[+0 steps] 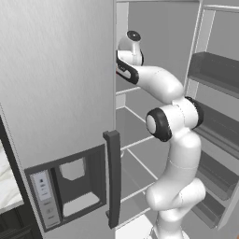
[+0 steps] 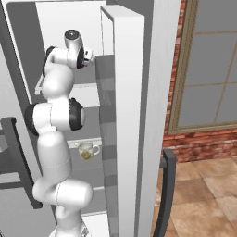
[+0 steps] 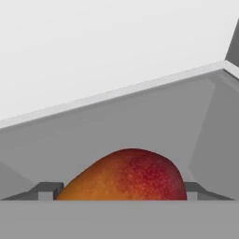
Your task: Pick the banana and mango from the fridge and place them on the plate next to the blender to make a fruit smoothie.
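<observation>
While the arm reached deep into the open fridge (image 1: 60,84), the mango (image 3: 126,175) sat at the bottom centre of the hand view, between the two fingertips (image 3: 46,190), which stood apart on either side of it. I could not tell whether they were touching the fruit, so I judged the grasp not yet made. As I read it, the task was at its start: the mango remained on its fridge shelf, with the banana, the carry and the placing all left to do.
</observation>
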